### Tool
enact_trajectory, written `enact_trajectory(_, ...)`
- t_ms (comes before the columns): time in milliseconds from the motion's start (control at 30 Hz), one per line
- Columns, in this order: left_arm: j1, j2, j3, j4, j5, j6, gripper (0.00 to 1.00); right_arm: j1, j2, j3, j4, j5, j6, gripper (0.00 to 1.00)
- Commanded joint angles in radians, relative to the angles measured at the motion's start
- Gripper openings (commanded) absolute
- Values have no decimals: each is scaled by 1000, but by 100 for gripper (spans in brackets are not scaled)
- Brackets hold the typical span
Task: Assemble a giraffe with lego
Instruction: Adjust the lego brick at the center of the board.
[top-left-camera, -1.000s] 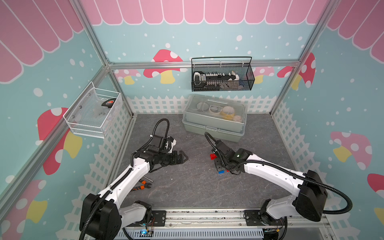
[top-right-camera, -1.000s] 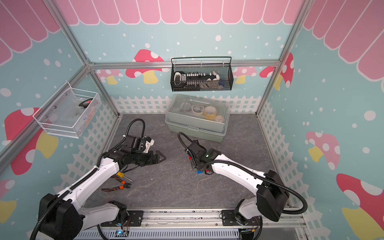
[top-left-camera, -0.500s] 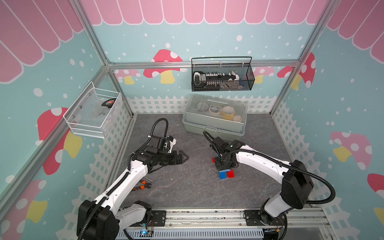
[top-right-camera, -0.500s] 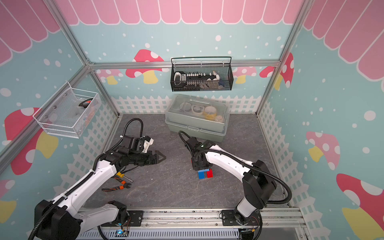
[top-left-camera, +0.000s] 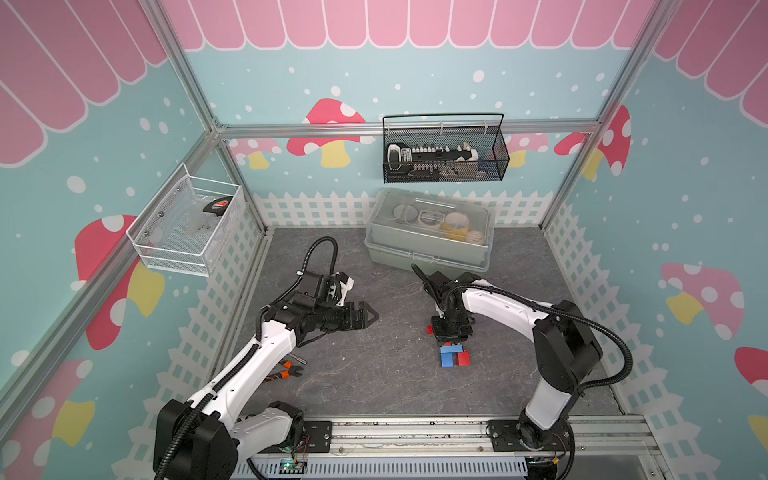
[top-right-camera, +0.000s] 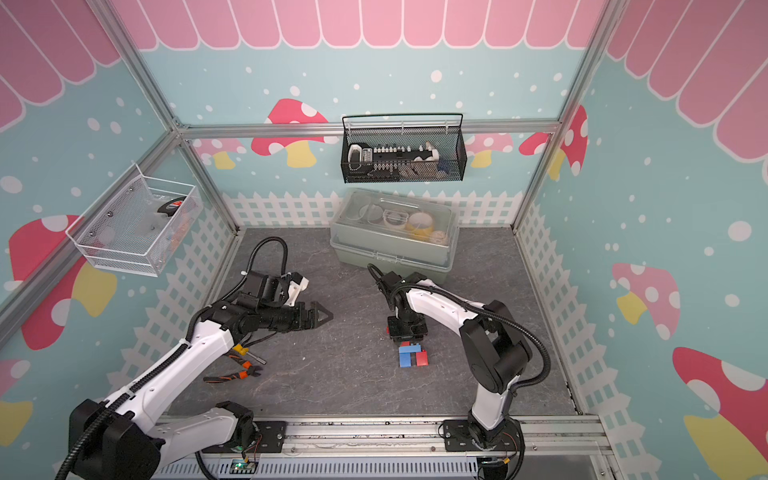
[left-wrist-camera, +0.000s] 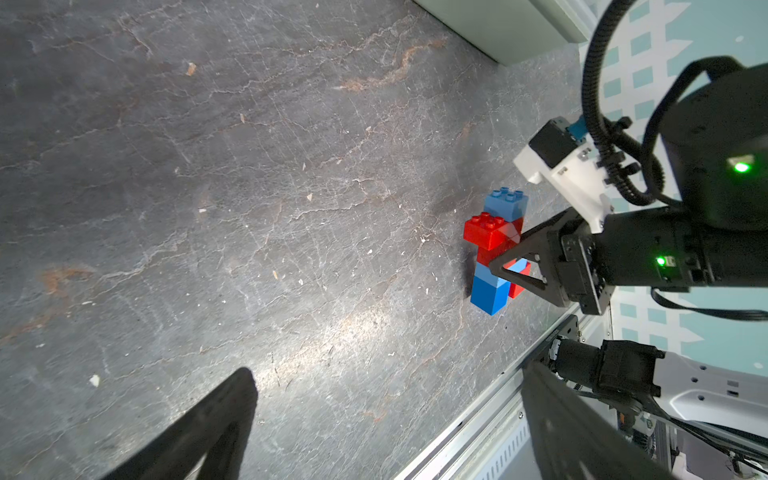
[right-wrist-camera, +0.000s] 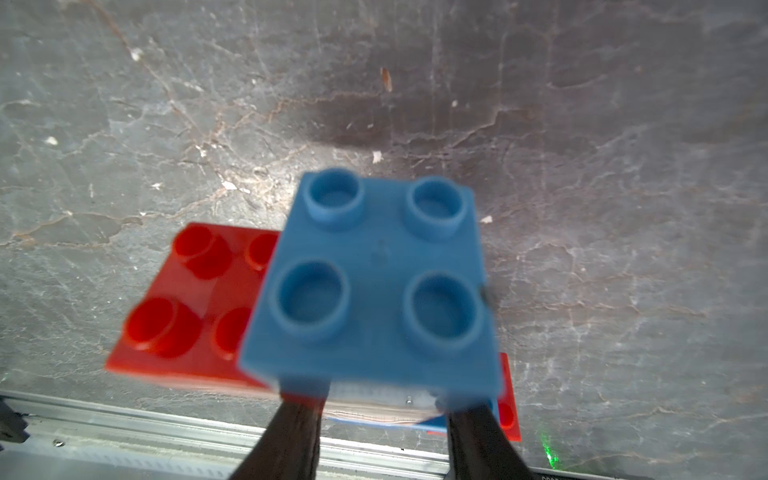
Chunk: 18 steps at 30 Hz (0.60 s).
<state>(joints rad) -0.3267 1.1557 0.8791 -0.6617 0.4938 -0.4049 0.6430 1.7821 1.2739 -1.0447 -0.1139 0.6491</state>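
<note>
The giraffe (left-wrist-camera: 496, 249) is a stack of red and blue lego bricks held just above the grey table, blue brick on top. My right gripper (left-wrist-camera: 505, 261) is shut on its middle. In the right wrist view the top blue brick (right-wrist-camera: 374, 282) and a red brick (right-wrist-camera: 187, 307) fill the picture above my fingers (right-wrist-camera: 291, 436). In both top views the right gripper (top-left-camera: 451, 334) (top-right-camera: 409, 332) covers the upper bricks; the lower bricks (top-left-camera: 454, 357) (top-right-camera: 412, 358) show. My left gripper (top-left-camera: 370, 316) (top-right-camera: 326, 316) (left-wrist-camera: 386, 436) hovers open and empty, well to the left.
Orange-handled pliers (top-left-camera: 286, 372) (top-right-camera: 237, 372) lie near the left arm. A lidded plastic box (top-left-camera: 430, 235) stands at the back. A black wire basket (top-left-camera: 444, 153) hangs on the back wall, a white mesh basket (top-left-camera: 187, 226) on the left wall. A metal rail (top-left-camera: 415, 432) edges the front.
The right arm has folded its elbow in and carried the giraffe a little toward the front of the table. The left gripper has hardly moved.
</note>
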Motion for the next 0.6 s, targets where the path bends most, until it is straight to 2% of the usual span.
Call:
enact_trajectory(0,-6,-13,6,-13,13,4,99,-15,43,61,-58,-56,-50,28)
enact_trajectory(567,-13,-25,2,-12,17,2,99,-70,261,279,-237,-116,-163,28)
